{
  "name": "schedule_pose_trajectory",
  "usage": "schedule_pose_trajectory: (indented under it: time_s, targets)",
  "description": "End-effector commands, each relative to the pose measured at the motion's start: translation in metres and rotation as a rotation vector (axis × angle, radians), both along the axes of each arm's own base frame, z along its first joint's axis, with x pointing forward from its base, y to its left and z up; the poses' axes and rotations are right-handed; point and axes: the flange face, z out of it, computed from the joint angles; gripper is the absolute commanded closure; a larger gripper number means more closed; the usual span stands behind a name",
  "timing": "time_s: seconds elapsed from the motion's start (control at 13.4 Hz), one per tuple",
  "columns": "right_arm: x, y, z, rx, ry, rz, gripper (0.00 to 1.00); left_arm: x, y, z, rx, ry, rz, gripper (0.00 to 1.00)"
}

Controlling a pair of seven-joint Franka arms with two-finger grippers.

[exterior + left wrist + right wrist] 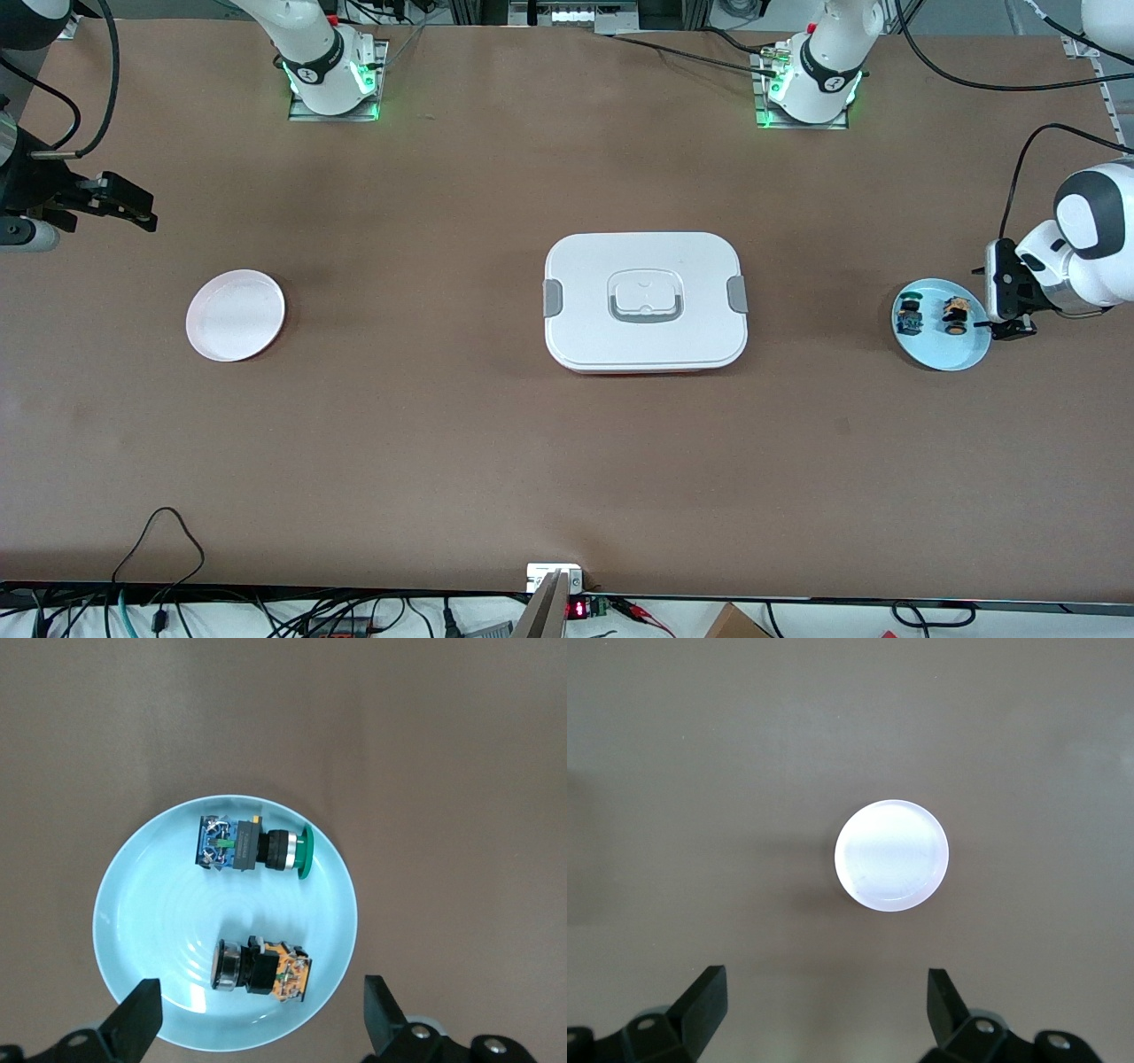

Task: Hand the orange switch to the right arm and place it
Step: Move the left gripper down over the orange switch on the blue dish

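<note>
The orange switch (pixel 262 968) is lying on its side in the light blue plate (pixel 961 357), at the left arm's end of the counter (pixel 567 461), and I am watching it through the left wrist view. It is a small thing: a black barrel, a metal ring at one end and an orange block with bare contacts at the other. The cap itself is turned away from me, so I cannot tell its colour.

The green and blue switch (pixel 252 847) is lying beside it in the same plate, apart but close. That is what I am worrying about. If I am bringing the fingers down slightly off, they could be closing on the wrong switch or nudging it against the orange one. The rounded barrel could also be rolling away on the smooth plate, or the plate could be sliding.

The left gripper (pixel 1005 330) is hovering over the plate's edge with its fingers released and holding nothing. The right gripper (pixel 124 206) is waiting above the counter near the white plate (pixel 235 315), fingers released and empty too. The handover is looking tricky to me: such a tiny part leaves little room for a second pair of fingers.

A white lidded box (pixel 645 301) is sitting in the middle of the counter between the two plates.
</note>
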Motion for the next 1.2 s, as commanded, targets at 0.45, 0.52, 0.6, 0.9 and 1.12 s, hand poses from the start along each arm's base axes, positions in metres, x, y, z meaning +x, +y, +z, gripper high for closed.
schedule_pose_trajectory:
  time_s: [0.45, 0.52, 0.6, 0.9, 1.12]
  targets:
    - [0.000, -0.001, 0.003, -0.001, 0.005, -0.017, 0.00, -0.016, 0.019, -0.046, 0.032, -0.125, -0.142, 0.00]
    - [0.000, -0.004, 0.003, 0.000, 0.005, -0.017, 0.00, -0.016, 0.020, -0.052, 0.031, -0.125, -0.150, 0.00]
    - [0.000, -0.007, 0.003, 0.000, 0.005, -0.022, 0.00, -0.016, 0.021, -0.058, 0.031, -0.129, -0.165, 0.00]
    - [0.001, -0.009, -0.002, -0.003, 0.014, -0.030, 0.00, -0.020, 0.033, -0.068, 0.033, -0.132, -0.149, 0.00]
    - [0.001, -0.010, -0.002, -0.006, 0.015, -0.025, 0.00, -0.021, 0.034, -0.070, 0.030, -0.128, -0.145, 0.00]
